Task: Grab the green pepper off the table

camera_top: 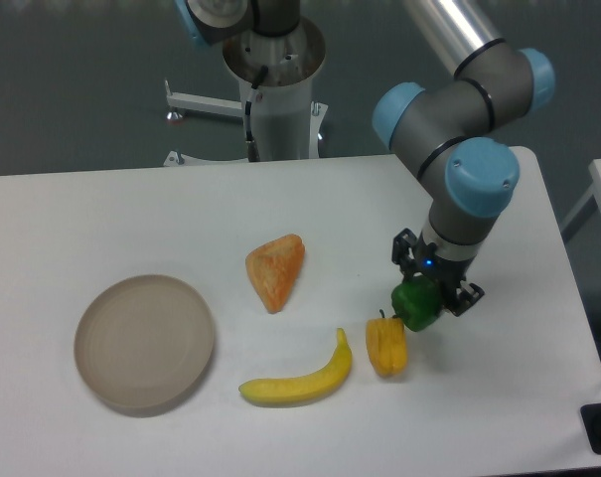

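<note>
Our end effector [426, 301] grips the green pepper [414, 304] just above the bench [131, 209]; its glossy, lumpy skin could slip, dropping onto the yellow pepper [385, 346].

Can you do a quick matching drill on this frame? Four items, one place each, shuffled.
Items:
1. green pepper
2. plate
3. banana
4. orange wedge

Places:
A. left side of the table
B. in the gripper
C. near the front edge, left of the yellow pepper
D. mid-table, behind the banana

Pairs: 1-B, 2-A, 3-C, 4-D
</note>
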Robot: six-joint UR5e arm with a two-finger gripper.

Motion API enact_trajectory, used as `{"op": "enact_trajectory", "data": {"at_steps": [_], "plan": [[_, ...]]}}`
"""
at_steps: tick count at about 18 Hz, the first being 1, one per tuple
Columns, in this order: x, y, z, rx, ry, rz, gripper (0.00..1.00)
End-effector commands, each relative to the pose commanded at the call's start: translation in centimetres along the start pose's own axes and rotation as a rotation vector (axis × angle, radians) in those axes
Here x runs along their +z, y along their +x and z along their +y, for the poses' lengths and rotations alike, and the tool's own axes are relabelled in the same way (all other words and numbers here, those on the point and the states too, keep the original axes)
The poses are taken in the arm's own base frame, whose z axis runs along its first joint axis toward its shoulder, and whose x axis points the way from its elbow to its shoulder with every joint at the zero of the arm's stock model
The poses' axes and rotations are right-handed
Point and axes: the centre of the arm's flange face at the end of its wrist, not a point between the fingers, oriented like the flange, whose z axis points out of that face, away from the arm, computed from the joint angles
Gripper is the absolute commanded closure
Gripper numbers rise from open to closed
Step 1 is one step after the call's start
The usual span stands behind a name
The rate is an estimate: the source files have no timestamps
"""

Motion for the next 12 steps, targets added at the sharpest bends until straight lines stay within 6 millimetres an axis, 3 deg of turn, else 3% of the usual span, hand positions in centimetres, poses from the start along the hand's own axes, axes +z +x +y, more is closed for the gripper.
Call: {"op": "enact_trajectory", "data": {"at_steps": [12], "plan": [[-0.25,-0.65,0.04,0.002,-0.014,-0.015,0.65]]}}
